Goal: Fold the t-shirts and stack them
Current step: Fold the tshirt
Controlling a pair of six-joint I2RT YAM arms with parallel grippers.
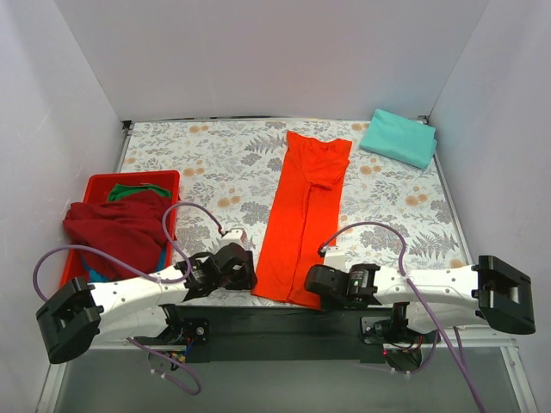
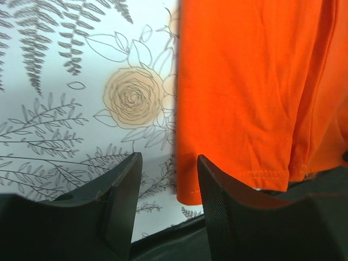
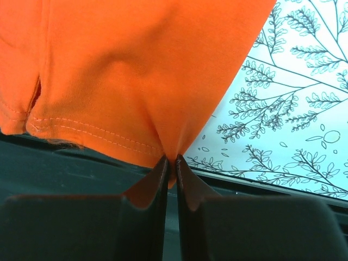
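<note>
The orange t-shirt (image 1: 306, 215), laid lengthwise on the counter (image 1: 215, 163), is pinched at its near right hem by the right tool (image 3: 170, 160); the left tool (image 2: 167, 161), spread apart, should be closed on the near left corner

Tabletop (image 1: 215, 163): white cover with grey fern and beige rose print. Red plastic tray (image 1: 129, 177) sits on the left side, near half, its long side along the left edge. Black strip (image 1: 275, 325) runs along the near edge. Plain white walls (image 1: 275, 52) left, far, right.
</note>
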